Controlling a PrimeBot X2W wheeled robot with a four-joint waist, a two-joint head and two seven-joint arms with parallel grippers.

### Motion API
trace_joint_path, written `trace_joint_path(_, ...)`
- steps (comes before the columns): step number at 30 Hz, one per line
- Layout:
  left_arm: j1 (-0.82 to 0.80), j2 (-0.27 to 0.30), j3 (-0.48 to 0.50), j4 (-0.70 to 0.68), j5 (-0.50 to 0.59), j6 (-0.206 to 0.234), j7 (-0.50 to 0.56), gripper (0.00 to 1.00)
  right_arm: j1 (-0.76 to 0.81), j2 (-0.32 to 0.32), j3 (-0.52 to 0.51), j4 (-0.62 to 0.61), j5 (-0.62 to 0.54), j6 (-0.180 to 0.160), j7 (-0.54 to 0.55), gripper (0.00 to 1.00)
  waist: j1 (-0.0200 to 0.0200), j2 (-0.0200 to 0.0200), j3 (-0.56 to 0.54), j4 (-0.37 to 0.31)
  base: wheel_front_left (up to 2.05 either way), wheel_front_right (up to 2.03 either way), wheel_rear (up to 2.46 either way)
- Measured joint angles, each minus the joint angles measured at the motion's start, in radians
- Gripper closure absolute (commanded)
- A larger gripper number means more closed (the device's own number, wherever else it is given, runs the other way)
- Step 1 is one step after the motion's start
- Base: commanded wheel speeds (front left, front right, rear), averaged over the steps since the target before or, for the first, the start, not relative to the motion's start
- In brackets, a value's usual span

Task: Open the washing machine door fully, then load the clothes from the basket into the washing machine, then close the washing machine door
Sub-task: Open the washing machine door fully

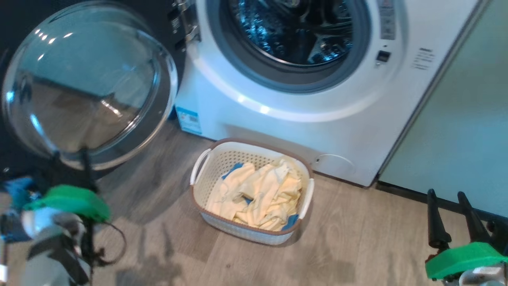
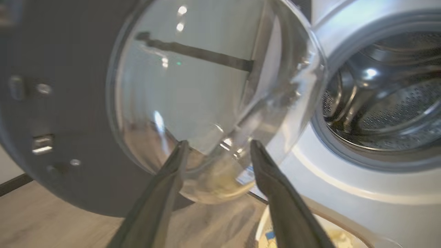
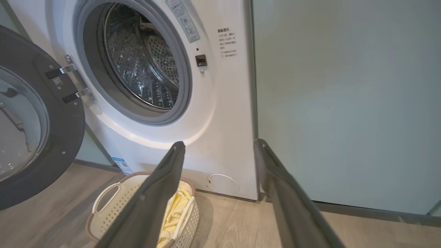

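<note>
The washing machine door (image 1: 91,91) hangs wide open at the left. Near it the left gripper (image 1: 69,153) has its jaws apart, holding nothing, I think. The clothes (image 1: 262,194) lie in the basket (image 1: 206,186) on the floor (image 1: 357,238). They look soft, light and floppy, so pinch a thick fold. The right gripper (image 1: 446,194) has jaws wide and empty.

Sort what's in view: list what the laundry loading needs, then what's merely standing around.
For the job: washing machine door, standing open; washing machine; basket on the floor before it; clothes in the basket.
Standing around: pale teal cabinet beside the machine; wooden floor.
</note>
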Motion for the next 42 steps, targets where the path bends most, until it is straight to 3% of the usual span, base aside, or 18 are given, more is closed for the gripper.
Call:
trace_joint_path(4,0.051,-0.021,-0.063,-0.03,-0.004,0.0,0.001,0.0,0.016,0.002,-0.003,-0.002,-0.001,0.0,0.0,0.0,0.0,0.0,-0.022,-0.043,0.0,0.0,0.0)
trace_joint_path(15,0.119,0.001,-0.202,-0.092,-0.061,0.0,0.001,0.0,0.021,0.003,0.0,-0.014,-0.01,0.0,0.0,0.0,0.0,0.0,-0.056,-0.194,0.0,0.0,0.0)
trace_joint_path(25,0.14,0.013,-0.237,-0.113,-0.098,0.0,0.001,0.0,0.037,0.003,0.007,-0.033,-0.027,0.0,0.0,0.0,0.0,0.0,-0.072,-0.313,0.0,0.0,0.0)
trace_joint_path(32,0.14,0.013,-0.254,-0.098,-0.101,0.0,0.001,0.0,0.058,0.004,-0.004,-0.032,-0.027,0.0,0.0,0.0,0.0,0.0,-0.081,-0.342,0.0,0.0,0.0)
trace_joint_path(42,0.14,0.015,-0.288,-0.077,-0.119,0.0,0.001,0.0,0.058,0.004,-0.029,-0.032,-0.027,0.0,0.0,0.0,0.0001,0.0,-0.085,-0.325,0.0,0.0,0.0)
